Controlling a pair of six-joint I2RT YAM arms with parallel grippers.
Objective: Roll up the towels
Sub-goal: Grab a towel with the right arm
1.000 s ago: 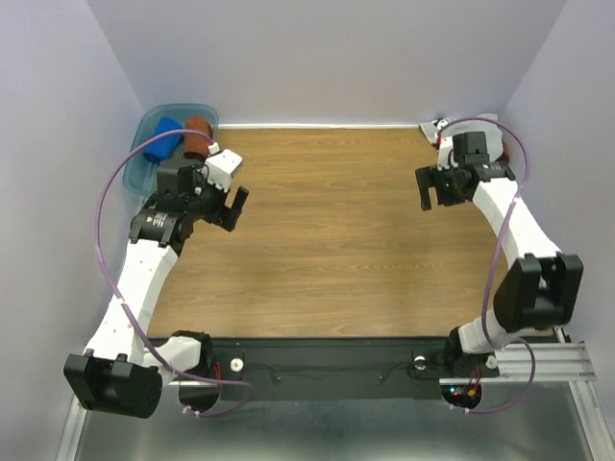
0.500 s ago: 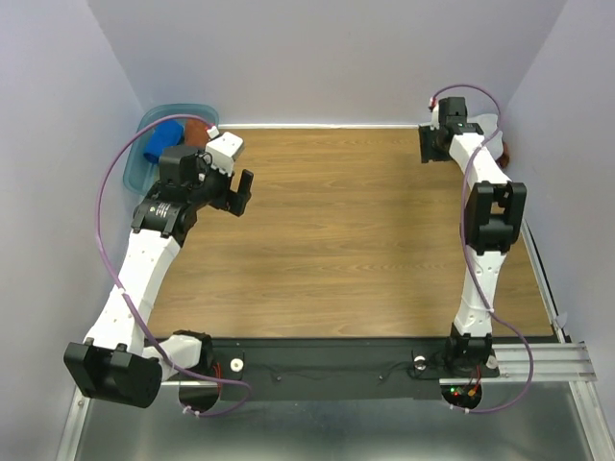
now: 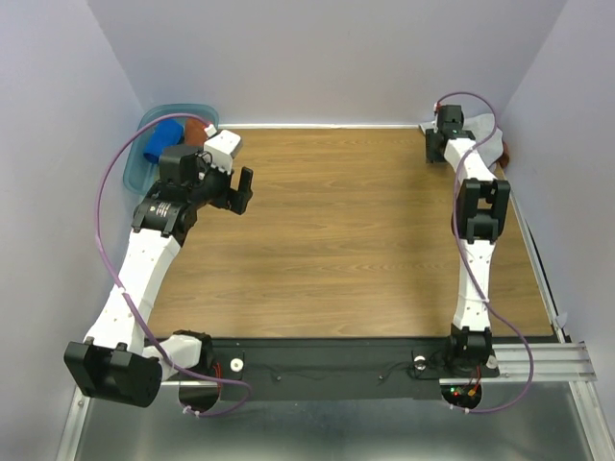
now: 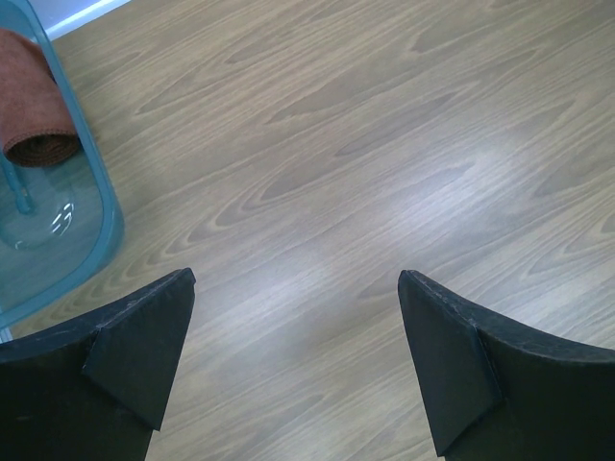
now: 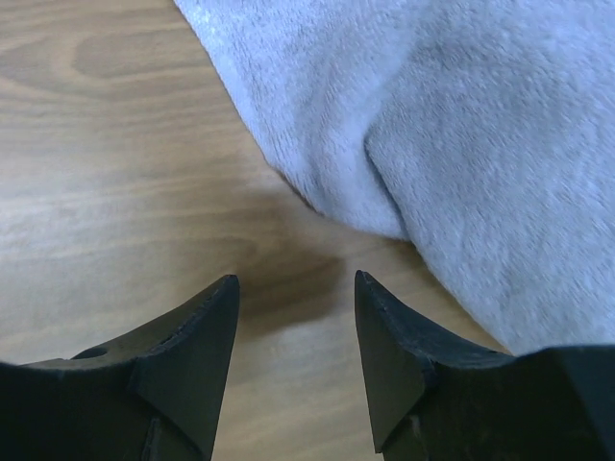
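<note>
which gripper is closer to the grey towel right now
Right. The right gripper hangs just short of the grey towel, not gripping it; the left gripper is across the table, beside the blue tub.

Right arm swung from mid-right of tabletop out to far right corner, now stretched nearly straight. Right gripper narrowed from wide to partly open, nothing between its fingers, now just short of grey towel. Left gripper moved slightly toward far edge, nearer tub; opening unchanged.
</note>
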